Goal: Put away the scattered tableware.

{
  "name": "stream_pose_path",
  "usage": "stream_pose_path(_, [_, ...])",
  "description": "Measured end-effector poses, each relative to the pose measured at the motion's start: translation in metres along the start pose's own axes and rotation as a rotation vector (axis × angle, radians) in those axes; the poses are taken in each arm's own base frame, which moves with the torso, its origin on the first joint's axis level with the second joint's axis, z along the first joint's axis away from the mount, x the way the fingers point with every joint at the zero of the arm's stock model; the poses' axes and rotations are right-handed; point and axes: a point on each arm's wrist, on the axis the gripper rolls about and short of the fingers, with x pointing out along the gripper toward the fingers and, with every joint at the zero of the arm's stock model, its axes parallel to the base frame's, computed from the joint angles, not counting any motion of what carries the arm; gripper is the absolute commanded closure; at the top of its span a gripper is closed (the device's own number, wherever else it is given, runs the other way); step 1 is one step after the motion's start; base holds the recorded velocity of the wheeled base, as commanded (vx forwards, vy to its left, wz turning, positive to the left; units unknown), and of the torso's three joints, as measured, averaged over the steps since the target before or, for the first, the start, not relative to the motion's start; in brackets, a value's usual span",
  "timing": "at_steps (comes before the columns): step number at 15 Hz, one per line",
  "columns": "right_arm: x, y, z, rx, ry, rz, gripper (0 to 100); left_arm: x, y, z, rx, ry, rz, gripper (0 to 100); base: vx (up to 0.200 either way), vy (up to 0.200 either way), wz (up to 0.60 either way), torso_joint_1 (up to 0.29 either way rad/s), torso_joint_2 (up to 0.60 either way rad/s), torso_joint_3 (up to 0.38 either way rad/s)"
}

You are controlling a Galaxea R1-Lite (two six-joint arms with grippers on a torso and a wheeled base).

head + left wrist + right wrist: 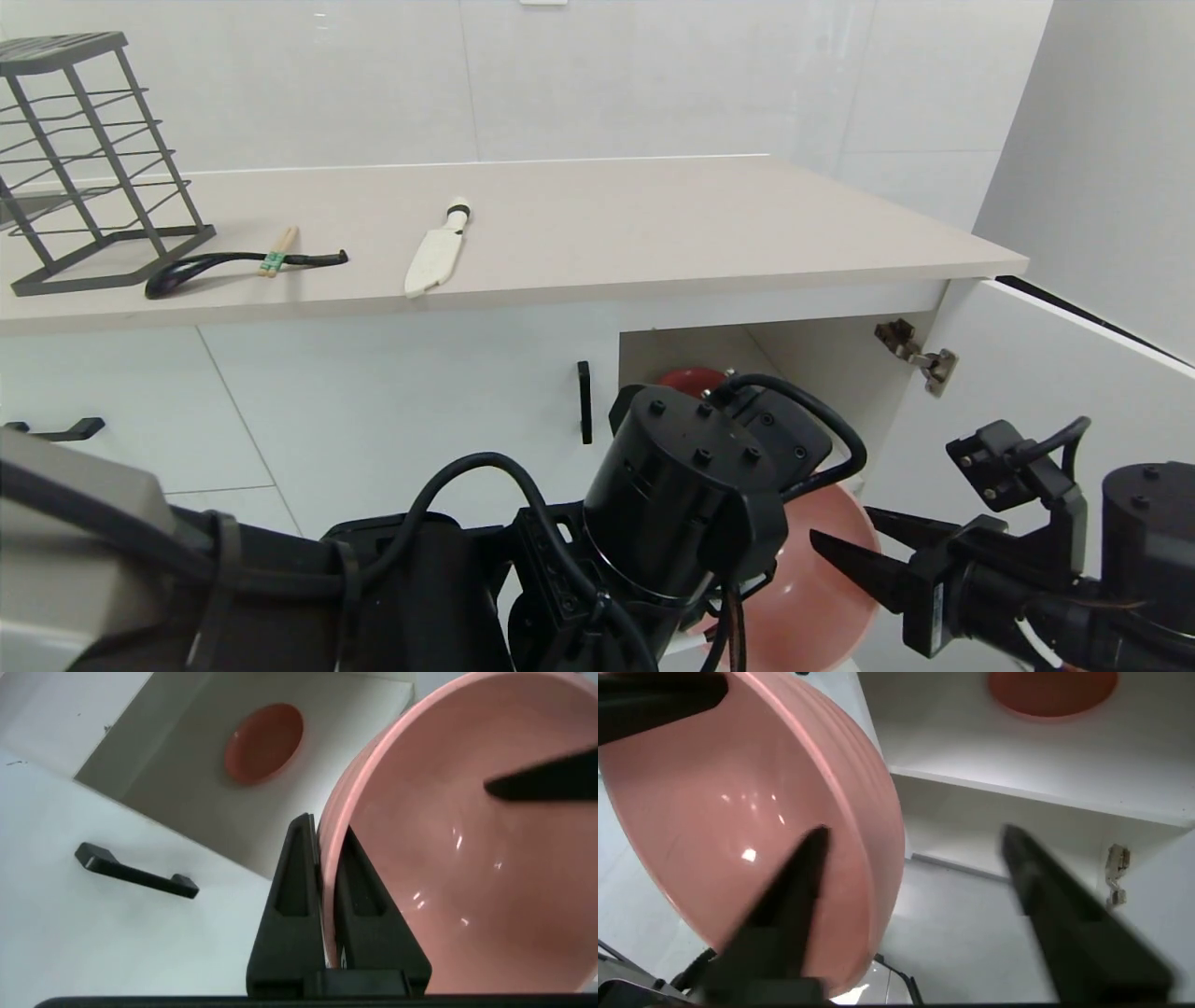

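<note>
2 bowls: 1 pink bowl (823, 597) low in front of the open cabinet (840, 364), tilted on edge, and 1 red bowl (684, 378) sitting inside on the cabinet shelf. L gripper (324, 835) is clamped on the pink bowl's rim, one finger inside and one outside. R gripper (840, 525) is just beside the same bowl with its fingers spread wide and the bowl's rim between them. One fingertip is across the bowl's mouth; can't tell if it touches. Cabinet door (1036, 373) is swung open to the right, 1 hinge (917, 357) showing. On the counter (653, 224): 1 black spoon (233, 261), 1 wooden chopstick bundle w/ green band (278, 252) lying across the spoon's handle, and 1 white knife (434, 254) a bit to the right, apart from them, near the front edge. 1 dark wire rack (84, 159) stands at the far left, the spoon's bowl end just beside its base. 2 black handles on the closed fronts: 1 upright (584, 401) next to the opening, 1 level (61, 430) at far left.
</note>
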Motion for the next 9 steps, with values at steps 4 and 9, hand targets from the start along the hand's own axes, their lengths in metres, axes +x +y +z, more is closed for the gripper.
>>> stream_pose_path(4, [0.0007,0.004,-0.001,-0.007,0.007,0.012,100,0.0044,-0.0005,0.0064,-0.001,-0.026,0.001,100,0.0,0.0,0.0,0.0,0.0,0.0])
stream_pose_path(9, [0.0015,0.0028,0.0006,-0.005,0.002,0.015,100,0.0077,0.002,0.0086,0.025,-0.052,-0.012,0,0.0,0.0,0.0,0.0,0.0,0.0])
